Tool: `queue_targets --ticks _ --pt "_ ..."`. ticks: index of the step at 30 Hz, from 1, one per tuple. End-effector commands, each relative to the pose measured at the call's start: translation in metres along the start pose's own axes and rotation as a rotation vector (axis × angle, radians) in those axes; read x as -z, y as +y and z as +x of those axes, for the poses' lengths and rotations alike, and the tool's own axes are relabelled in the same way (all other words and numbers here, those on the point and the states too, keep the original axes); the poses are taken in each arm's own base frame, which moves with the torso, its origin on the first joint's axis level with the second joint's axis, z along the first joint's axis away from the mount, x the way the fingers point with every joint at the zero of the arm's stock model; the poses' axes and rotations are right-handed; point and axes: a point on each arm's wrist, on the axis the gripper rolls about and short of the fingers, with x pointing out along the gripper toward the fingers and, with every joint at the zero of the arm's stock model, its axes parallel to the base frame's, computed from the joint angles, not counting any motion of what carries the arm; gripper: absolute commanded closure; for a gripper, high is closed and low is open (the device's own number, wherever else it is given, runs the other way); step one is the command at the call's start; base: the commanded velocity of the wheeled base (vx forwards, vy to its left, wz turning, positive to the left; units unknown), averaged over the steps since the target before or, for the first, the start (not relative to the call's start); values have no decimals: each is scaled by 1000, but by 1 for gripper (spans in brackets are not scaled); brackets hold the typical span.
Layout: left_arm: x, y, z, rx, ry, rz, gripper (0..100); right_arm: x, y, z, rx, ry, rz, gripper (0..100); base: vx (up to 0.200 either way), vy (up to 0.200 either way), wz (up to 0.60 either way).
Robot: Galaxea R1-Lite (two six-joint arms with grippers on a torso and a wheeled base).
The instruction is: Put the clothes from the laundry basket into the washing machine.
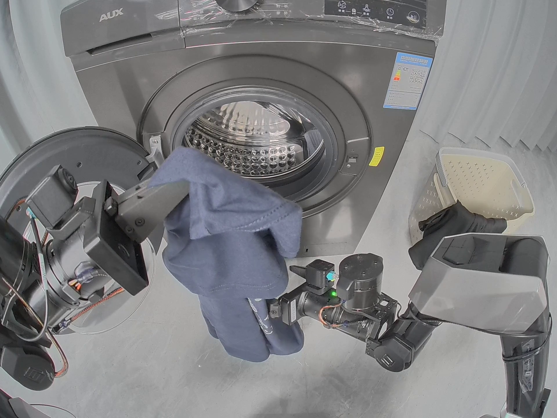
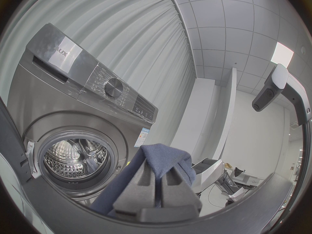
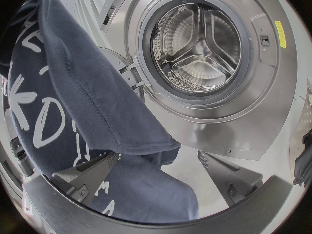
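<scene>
The washer [image 1: 116,100] is standing with its drum [image 1: 255,137] facing the robot, and its door [image 1: 75,146] is swinging fully out on the robot's left, presumably so that nothing is blocking the mouth while clothes are going in. The basket [image 1: 487,181] is sitting on the floor just beside the washer's right corner, standing upright, which is likely keeping its load within reach. The shirt [image 1: 232,227], dark blue with white lettering, is hanging in the air in front of the drum's lower rim, none of it inside. Its top is draping over the left gripper [image 2: 156,169], whose pads are pinching a fold of the cloth between them, so the bulk is dangling freely below and can be carried forward into the opening. A black garment [image 1: 458,222] is spilling over the basket's near rim, apparently waiting its turn. The right gripper [image 3: 156,163] is sitting low by the shirt's hanging hem with its jaws spread wide and gripping nothing; one finger is touching the cloth, and I judge it is placed there to gather or steady the tail so it is not catching on the rim. Counting: one washer, one door, one basket, two garments, two grippers.
</scene>
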Motion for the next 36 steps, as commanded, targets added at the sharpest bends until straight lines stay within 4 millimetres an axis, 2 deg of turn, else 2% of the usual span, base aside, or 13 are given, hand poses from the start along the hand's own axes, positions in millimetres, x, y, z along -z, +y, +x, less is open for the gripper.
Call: queue_targets --ticks 1,6,16,26,30,36 --pt "-1 1 0 -5 -2 -1 100 -4 -8 -2 19 -10 3 0 0 0 0" --pt "-1 1 0 -4 -5 -9 100 -6 -18 -3 45 -17 7 0 0 0 0" --pt "-2 1 0 -5 -7 -7 100 -9 -16 -4 36 -25 5 0 0 0 0" --pt "-5 1 -2 -9 -17 -15 100 6 8 -23 -75 39 -2 0 0 0 0" --pt "-6 1 -2 -8 -21 -13 100 4 23 -21 -121 22 -14 0 0 0 0" --pt "-7 1 -2 -7 -24 -13 100 -4 23 -8 -103 -23 -17 0 0 0 0"
